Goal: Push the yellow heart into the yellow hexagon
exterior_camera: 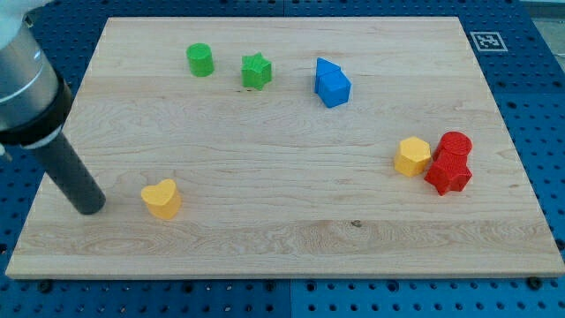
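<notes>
No fingers on this rig; arm ends in a dark rod, so nothing is held. My tip (pixel 91 208) rests on the pale wooden worktop (pixel 282 238) near the view's left edge, just left of the yellow heart block (pixel 161 198), small gap, not touching. Yellow hexagon block (pixel 412 156) sits well apart at the view's right, touching or nearly touching two red blocks (pixel 450 162). Green cylinder (pixel 200 60), green star (pixel 256 71), blue block (pixel 332 83) along the view's top.
</notes>
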Robot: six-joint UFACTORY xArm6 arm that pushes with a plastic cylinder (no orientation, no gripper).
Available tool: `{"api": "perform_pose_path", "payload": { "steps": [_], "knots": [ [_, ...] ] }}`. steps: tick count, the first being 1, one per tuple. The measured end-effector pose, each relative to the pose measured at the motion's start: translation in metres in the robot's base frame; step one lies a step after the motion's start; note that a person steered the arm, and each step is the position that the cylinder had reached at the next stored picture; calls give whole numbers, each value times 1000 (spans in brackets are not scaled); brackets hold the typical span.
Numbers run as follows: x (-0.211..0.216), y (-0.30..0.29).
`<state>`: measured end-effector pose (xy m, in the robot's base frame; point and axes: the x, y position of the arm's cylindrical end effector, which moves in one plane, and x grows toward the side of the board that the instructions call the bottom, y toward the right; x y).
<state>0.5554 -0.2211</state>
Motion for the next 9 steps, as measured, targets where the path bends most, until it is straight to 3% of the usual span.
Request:
{"api": "perform_pose_path", "payload": {
  "steps": [1, 2, 3, 4, 5, 7, 8, 9],
  "knots": [
    [7, 75],
    [-16, 163],
    [-23, 167],
    [-24, 109],
    [-48, 97],
    [-51, 250],
    [-51, 270],
    [-55, 228]
  ]
}}
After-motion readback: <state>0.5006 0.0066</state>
